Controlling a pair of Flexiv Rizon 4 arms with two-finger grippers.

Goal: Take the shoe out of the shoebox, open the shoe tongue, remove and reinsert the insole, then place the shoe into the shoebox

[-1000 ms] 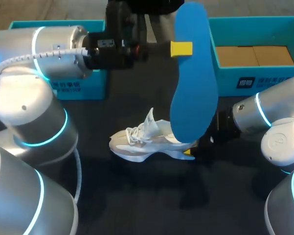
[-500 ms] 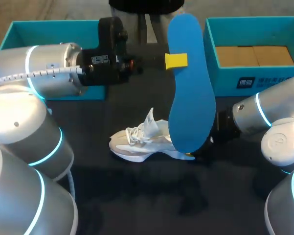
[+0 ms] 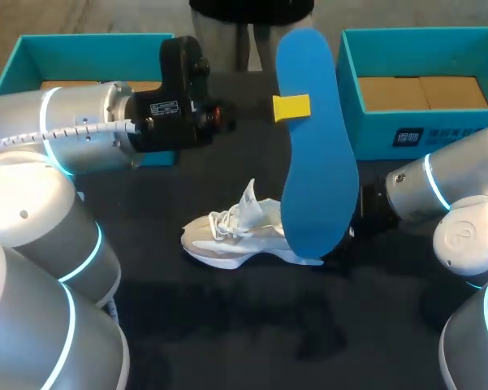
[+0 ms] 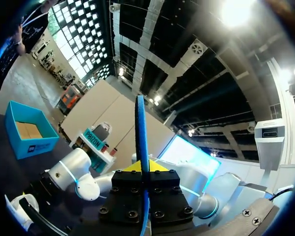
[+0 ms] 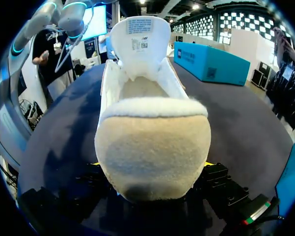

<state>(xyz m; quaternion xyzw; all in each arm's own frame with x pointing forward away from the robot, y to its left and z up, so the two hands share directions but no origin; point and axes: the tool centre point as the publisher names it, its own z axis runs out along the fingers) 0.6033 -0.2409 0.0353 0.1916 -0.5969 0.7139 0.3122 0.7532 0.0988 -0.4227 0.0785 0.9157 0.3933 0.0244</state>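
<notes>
L gripper [image 3: 291, 107], jaws pinching blue insole [image 3: 317, 179], has shifted it slightly left and down toward shoe [image 3: 235, 236]. R gripper [image 5: 151, 163] jaws clamp the heel. Insole's out, reinsert looks next.

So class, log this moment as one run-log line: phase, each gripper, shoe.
phase: insole out | left gripper: shut on insole, held upright | right gripper: shut on shoe heel | tongue: up

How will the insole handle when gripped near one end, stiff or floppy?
Probably fairly stiff: pinched by the left gripper, the insole hangs straight, without sagging. Likely light: edge-on in the left wrist view it looks thin.
</notes>
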